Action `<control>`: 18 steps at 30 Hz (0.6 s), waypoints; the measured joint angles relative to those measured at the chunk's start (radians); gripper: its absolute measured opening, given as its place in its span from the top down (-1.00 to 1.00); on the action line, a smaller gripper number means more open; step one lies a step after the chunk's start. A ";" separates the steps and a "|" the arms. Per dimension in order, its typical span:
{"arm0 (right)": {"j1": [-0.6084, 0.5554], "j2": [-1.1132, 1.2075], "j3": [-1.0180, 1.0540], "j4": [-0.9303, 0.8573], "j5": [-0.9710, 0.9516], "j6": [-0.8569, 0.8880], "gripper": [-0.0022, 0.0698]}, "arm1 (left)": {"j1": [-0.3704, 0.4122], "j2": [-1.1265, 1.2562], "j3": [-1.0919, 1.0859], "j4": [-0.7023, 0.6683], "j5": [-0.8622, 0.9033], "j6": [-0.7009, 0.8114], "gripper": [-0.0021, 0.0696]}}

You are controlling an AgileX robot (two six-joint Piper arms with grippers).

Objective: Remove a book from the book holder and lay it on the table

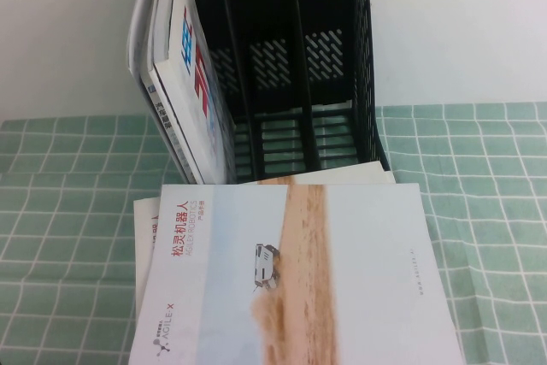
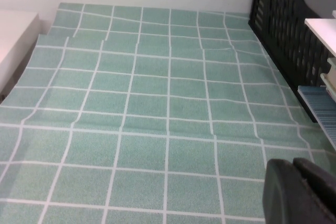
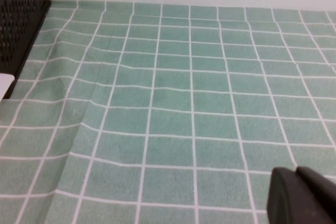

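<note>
Mint-green cloth with white grid lines covers the table. On it the book lies flat, cover up, at 6 o'clock from the black book holder, its far edge just before the rack's 3 slots. More booklets lie under it, and a white magazine leans at the rack's 9 o'clock side. Neither arm shows from above. The left gripper hangs over bare cloth near the rack's side wall; its jaws are closed. The right gripper, jaws closed on nothing, hangs over bare cloth, well apart from the book.
</note>
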 joint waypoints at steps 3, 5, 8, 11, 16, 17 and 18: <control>0.000 0.000 0.000 -0.001 0.000 0.000 0.94 | 0.000 0.000 0.000 0.000 0.000 -0.002 0.95; 0.000 0.000 0.000 -0.001 0.000 0.000 0.94 | 0.000 0.000 0.000 0.000 0.000 -0.002 0.95; 0.000 0.000 0.000 0.003 0.000 0.000 0.94 | 0.000 0.000 0.000 0.000 0.000 -0.002 0.95; 0.000 0.000 0.000 0.004 0.000 0.000 0.94 | 0.000 0.000 0.000 0.000 0.000 -0.002 0.95; 0.000 0.000 0.000 0.005 0.000 0.000 0.94 | 0.000 0.000 0.000 0.000 0.000 -0.002 0.95; 0.000 0.000 0.000 0.005 0.000 0.000 0.94 | 0.000 0.000 0.000 0.000 0.000 -0.002 0.95; 0.000 0.000 0.000 0.005 0.000 0.000 0.94 | 0.000 0.000 0.000 0.000 0.000 -0.002 0.95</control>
